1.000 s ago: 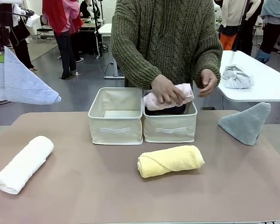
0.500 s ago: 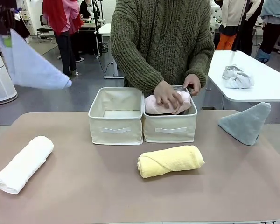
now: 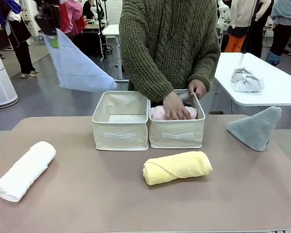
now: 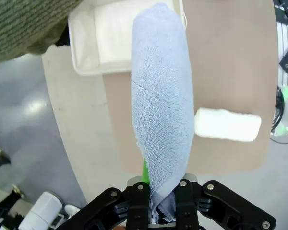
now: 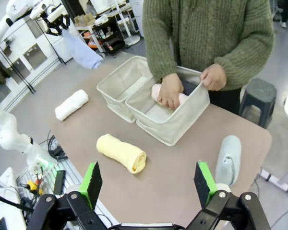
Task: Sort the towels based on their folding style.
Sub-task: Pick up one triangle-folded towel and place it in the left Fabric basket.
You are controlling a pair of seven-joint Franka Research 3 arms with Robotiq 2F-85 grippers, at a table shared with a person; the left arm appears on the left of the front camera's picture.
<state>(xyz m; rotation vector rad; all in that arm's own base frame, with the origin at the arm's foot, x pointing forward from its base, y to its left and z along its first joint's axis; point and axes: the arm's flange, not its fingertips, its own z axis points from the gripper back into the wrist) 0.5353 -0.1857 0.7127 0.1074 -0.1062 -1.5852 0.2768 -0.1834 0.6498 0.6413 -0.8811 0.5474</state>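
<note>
Left gripper (image 4: 162, 188), clamped on the tip of the light blue cone towel (image 3: 76, 68), holds it aloft at ten o'clock of the left bin (image 3: 120, 127). Right gripper (image 5: 148, 184) gapes empty. A person's hand (image 3: 176, 107) presses the pink roll (image 3: 157, 112) into the right bin (image 3: 177, 136), perhaps atop a darker, half-hidden one. Next: centre the cone over the left bin, lower, release.

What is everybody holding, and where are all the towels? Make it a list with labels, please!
Left gripper: shut on light blue cone towel, held up in the air near the empty fabric box
Right gripper: open, holding nothing
Person's hand: on pink roll inside the other fabric box
On table: white roll, yellow roll, grey-teal cone towel
</note>
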